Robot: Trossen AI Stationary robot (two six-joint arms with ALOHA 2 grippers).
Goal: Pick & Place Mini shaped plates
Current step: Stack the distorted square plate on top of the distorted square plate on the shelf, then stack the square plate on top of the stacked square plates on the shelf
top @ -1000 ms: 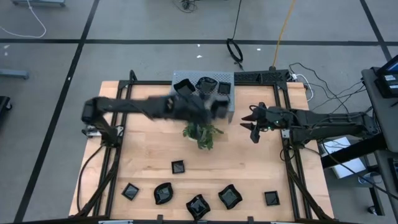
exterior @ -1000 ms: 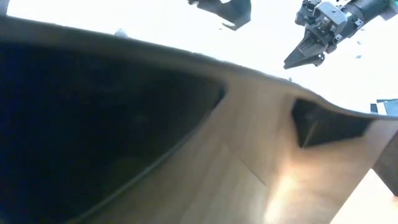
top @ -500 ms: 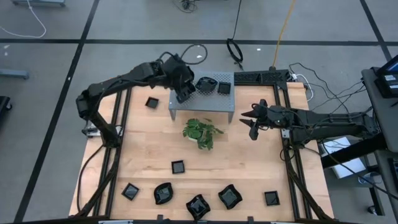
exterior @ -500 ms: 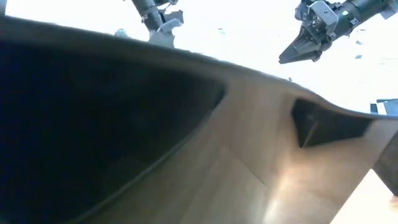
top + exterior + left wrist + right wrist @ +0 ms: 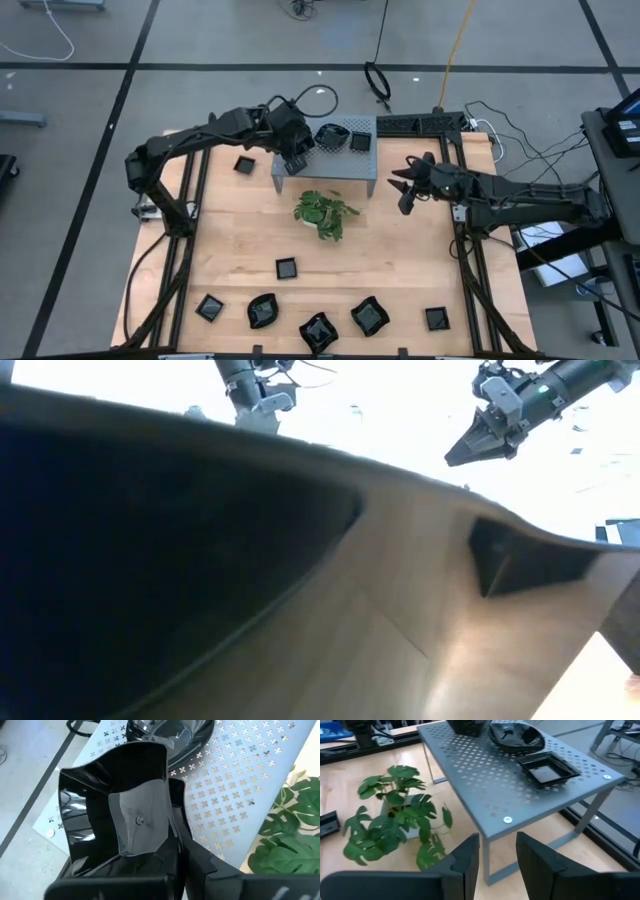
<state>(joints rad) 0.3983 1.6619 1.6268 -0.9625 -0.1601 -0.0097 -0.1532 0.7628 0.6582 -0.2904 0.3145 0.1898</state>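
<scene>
A glossy black wavy-edged mini plate (image 5: 135,820) is at the left end of the grey perforated stand (image 5: 345,168), with my left gripper (image 5: 295,158) shut on it from above. A rounded plate (image 5: 328,135) and a square plate (image 5: 360,141) lie flat on the stand. One more square plate (image 5: 243,165) lies on the table left of the stand. Several others lie along the near edge, among them (image 5: 286,267). My right gripper (image 5: 497,855) hangs open above the table, right of the stand, with nothing between its fingers. My left gripper has the wavy plate's side wall (image 5: 172,795) between its two nearly closed fingers (image 5: 192,855). The fingers slant down from the table's left side. The plate's hollow faces the wrist camera. Whether its underside rests on the stand, I cannot tell.
A green leafy plant (image 5: 325,212) stands on the table just in front of the stand. Black frame rails (image 5: 190,200) run along the table's left and right sides. In the low view a dark curved shape (image 5: 150,560) close to the lens hides most of the tabletop.
My left gripper has swung fast from above the stand's front middle toward the table's left, to the stand's left end. It rolled and tipped further downward on the way. It has kept almost still there for the last half second.
</scene>
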